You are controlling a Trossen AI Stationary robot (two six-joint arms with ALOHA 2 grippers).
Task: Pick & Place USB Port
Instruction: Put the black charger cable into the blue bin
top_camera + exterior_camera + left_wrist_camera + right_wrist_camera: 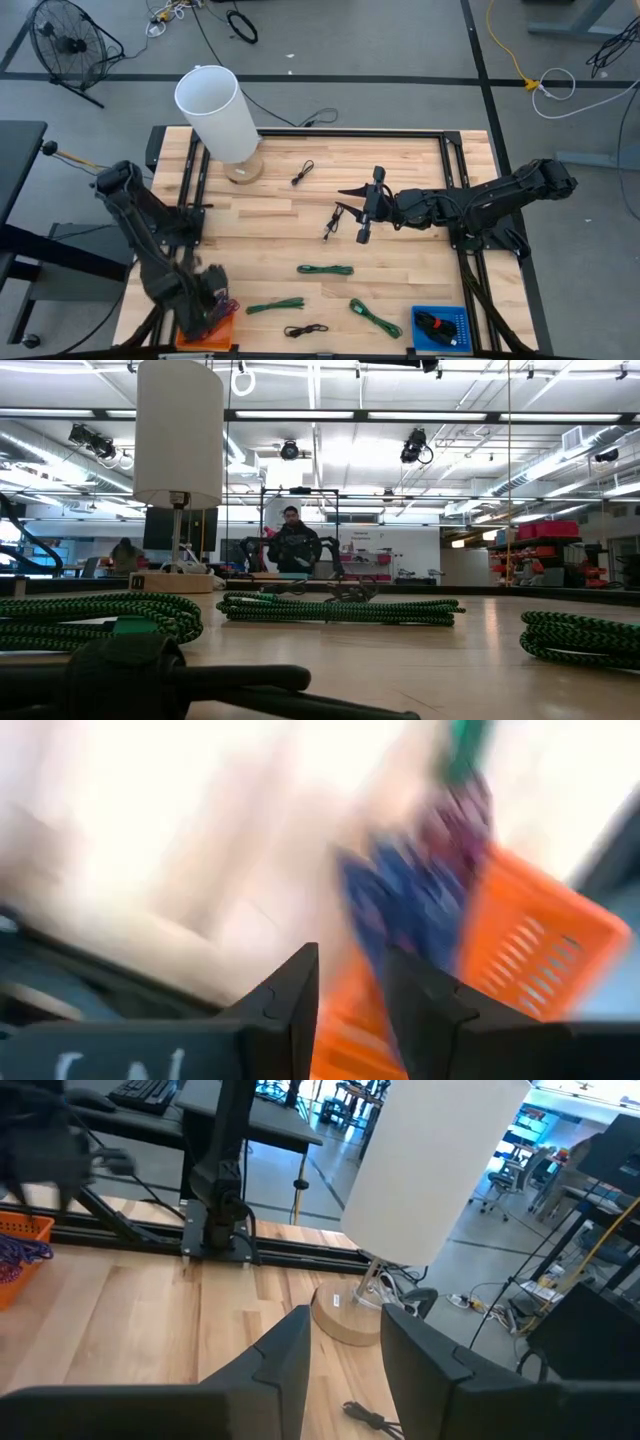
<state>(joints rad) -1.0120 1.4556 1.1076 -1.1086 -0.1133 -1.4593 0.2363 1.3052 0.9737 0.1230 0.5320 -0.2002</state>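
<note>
The left gripper [212, 305], jaws slightly parted, is moving over the orange bin [215, 332] at lower left; the right gripper [366, 212], also narrowly parted and empty, is being held mid-table.

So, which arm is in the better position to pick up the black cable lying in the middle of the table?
The right arm, probably. The right gripper hangs, open and empty, beside the black cable at mid-table. The left gripper is far away at the near left corner, over the orange bin.

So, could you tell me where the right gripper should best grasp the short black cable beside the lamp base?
Probably from straight above, across the middle of the black cable: it lies flat and thin, clear of the lamp base. The right gripper is nearest.
</note>
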